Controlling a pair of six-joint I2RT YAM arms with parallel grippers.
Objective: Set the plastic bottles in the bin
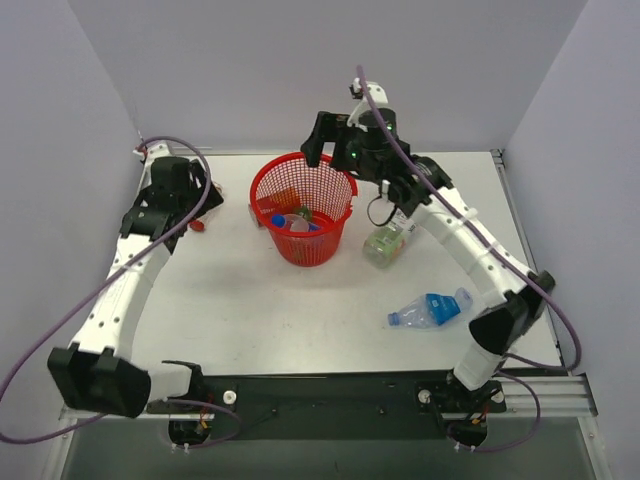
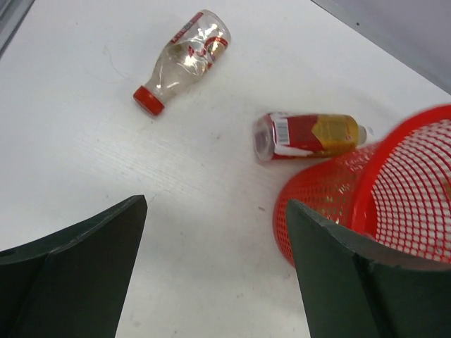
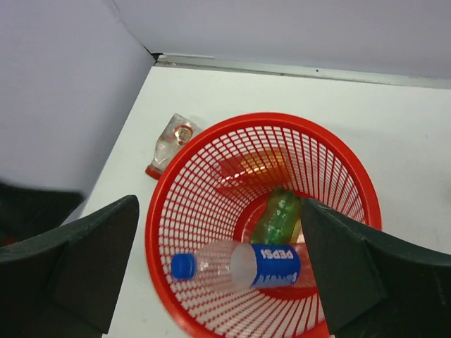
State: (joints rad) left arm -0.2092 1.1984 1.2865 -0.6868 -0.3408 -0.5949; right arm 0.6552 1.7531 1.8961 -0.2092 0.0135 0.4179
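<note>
Right gripper [image 3: 220, 211] gapes wide, empty, above the round red plastic mesh basket [image 3: 268, 117]; a green plastic bottle [image 3: 280, 215] and clear blue-labelled Pepsi bottle [image 3: 243, 265] lie inside; left gripper [image 2: 217, 204] likewise wide, empty.

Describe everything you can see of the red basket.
The red basket is round, made of plastic-looking lattice mesh with a thick rim, and tapers to a narrower base. It stands upright on the white table, behind the centre. Inside lie a Pepsi bottle and a green bottle. An orange bottle lies close against its outer wall. The right gripper, open, hangs above its mouth.
</note>
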